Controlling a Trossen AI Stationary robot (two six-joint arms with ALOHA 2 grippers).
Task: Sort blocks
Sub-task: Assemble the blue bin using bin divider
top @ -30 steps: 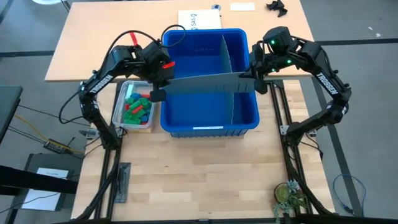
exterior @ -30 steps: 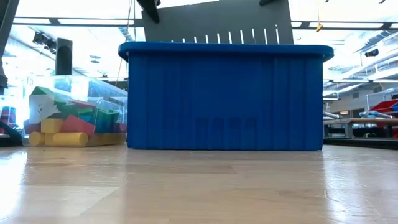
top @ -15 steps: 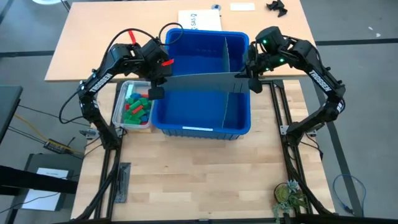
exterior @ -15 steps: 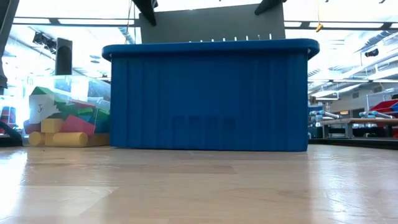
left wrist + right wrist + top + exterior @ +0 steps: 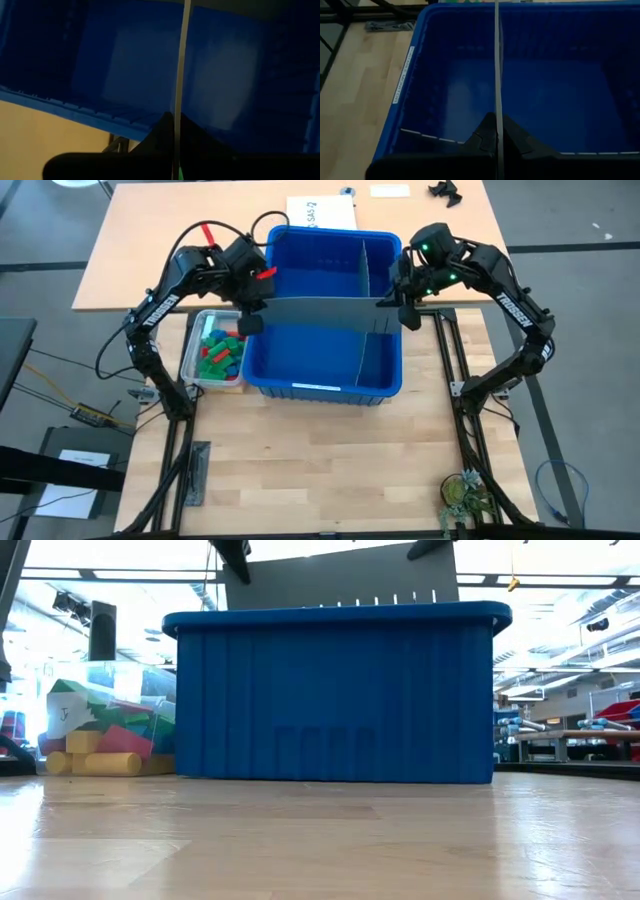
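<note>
Clamping the grey divider panel [image 5: 318, 311]: left gripper [image 5: 250, 313], right gripper [image 5: 405, 308].

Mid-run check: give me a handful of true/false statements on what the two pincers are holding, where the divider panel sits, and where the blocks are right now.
1. Both the left pincer and the right pincer are shut on the grey divider panel, one at each end. True.
2. The panel spans the blue bin from side to side, above its rim. True.
3. The blocks lie loose inside the blue bin. False: they sit in the small clear tub beside the bin, on the left arm's side.
4. The bin holds no other divider. False: another divider already stands in it, running front to back.
5. The right pincer hangs open over the bare table. False: it is clamped on the panel's end.
</note>
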